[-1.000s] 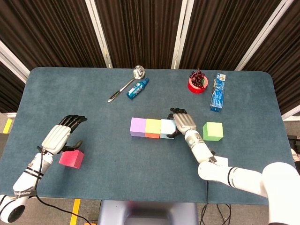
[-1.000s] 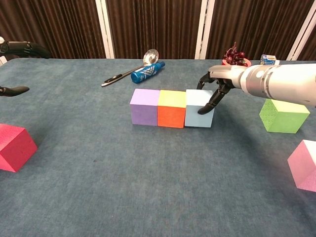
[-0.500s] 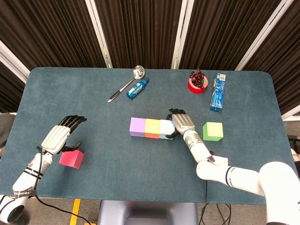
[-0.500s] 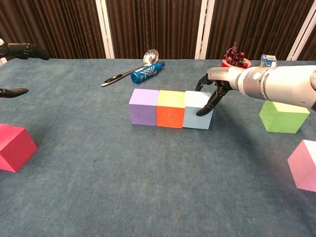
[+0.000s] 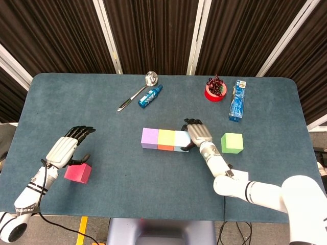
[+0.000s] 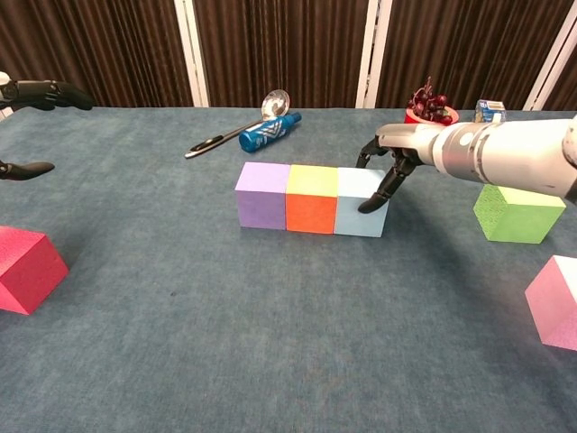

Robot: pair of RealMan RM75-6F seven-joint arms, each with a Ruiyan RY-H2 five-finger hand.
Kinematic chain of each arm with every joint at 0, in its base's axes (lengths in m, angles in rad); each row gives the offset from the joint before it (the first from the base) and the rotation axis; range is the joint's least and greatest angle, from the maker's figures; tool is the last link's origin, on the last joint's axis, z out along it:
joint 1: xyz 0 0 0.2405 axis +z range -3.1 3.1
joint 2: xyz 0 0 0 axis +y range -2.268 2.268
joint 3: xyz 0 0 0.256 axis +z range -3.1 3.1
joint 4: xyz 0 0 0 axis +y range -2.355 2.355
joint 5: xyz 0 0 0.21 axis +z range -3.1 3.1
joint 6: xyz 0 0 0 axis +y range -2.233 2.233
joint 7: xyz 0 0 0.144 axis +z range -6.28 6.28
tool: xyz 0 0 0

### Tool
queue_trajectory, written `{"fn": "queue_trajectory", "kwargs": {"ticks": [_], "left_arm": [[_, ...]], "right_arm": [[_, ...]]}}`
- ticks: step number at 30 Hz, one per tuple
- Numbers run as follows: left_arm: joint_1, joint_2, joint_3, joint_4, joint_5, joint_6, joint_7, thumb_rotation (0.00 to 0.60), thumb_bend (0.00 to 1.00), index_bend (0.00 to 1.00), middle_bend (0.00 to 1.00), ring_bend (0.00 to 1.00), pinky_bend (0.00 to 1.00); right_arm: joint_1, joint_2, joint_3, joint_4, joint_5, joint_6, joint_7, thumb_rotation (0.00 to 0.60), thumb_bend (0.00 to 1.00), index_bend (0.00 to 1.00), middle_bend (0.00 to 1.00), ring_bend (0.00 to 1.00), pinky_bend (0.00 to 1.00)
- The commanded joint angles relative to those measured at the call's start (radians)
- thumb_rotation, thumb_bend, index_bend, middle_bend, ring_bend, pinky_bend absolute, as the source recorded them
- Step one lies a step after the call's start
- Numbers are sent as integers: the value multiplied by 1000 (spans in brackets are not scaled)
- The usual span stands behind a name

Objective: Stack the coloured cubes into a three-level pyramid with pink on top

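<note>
Three cubes stand in a touching row mid-table: purple (image 5: 150,138), yellow-topped orange (image 5: 166,139) and light blue (image 5: 181,140). My right hand (image 5: 199,133) presses against the light blue cube's right side (image 6: 361,215); its fingers are bent down and hold the cube against the thumb. To the right of that hand, a green cube (image 5: 232,143) stands alone. A pale pink cube (image 6: 557,302) sits near the table's front right. At the front left is a magenta cube (image 5: 77,172). My left hand (image 5: 64,148) hovers just above and behind it, fingers apart and empty.
At the back lie a metal spoon (image 5: 137,92) and a blue bottle (image 5: 150,96). A red bowl of dark fruit (image 5: 215,91) and a blue packet (image 5: 237,100) are at the back right. Bare cloth (image 6: 270,343) stretches in front of the row.
The right hand has nudged the light blue cube a little to the left, and the whole row has shifted slightly that way. The left hand has not moved.
</note>
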Motion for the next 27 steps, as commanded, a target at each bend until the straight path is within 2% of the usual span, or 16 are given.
{"fn": "queue_trajectory", "kwargs": {"ticks": [1,14,27], "left_arm": [[1,2,-1,-1,-1,0,-2,600,380,109,72,51,74],[3,-1,-3,5,-3,-7,-7,600,379,107,70,49,74],[1,-2,-3,3,1,-13,1,600,380,99,65,44,74]], "right_arm": [[3,-3,1,2,-1,-1,0,600,355,539,169,2,92],[18,-19,3,18,8,-3,-7,600,355,519,169,2,67],[19,-15,-8,5,8,-3,-11,600,355,318,165,0,19]]}}
